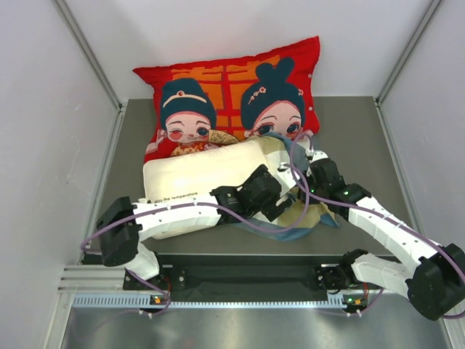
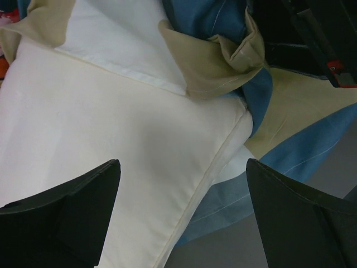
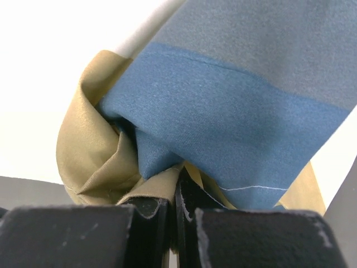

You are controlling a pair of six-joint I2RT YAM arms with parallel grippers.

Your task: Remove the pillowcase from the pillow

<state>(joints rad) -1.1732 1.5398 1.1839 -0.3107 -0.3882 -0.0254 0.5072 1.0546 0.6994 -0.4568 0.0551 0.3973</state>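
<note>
The cream-white pillow (image 1: 192, 178) lies across the table, dark text along its near edge. The pillowcase (image 1: 298, 219), in blue, tan and cream, is bunched round the pillow's right end. My left gripper (image 1: 278, 209) is open and empty above the pillow's bared corner. In the left wrist view the gripper (image 2: 181, 223) straddles the pillow's seam (image 2: 100, 128), with pillowcase folds (image 2: 212, 64) beyond. My right gripper (image 1: 301, 180) is shut on a tan and blue fold of the pillowcase (image 3: 223, 111); the right wrist view shows the jaws pinched on it at the gripper (image 3: 177, 195).
A large red cartoon-figure cushion (image 1: 225, 80) leans at the back, touching the pillow's far side. The grey table (image 1: 363, 145) is walled by white panels left, right and back. A metal rail (image 1: 247, 276) runs along the near edge.
</note>
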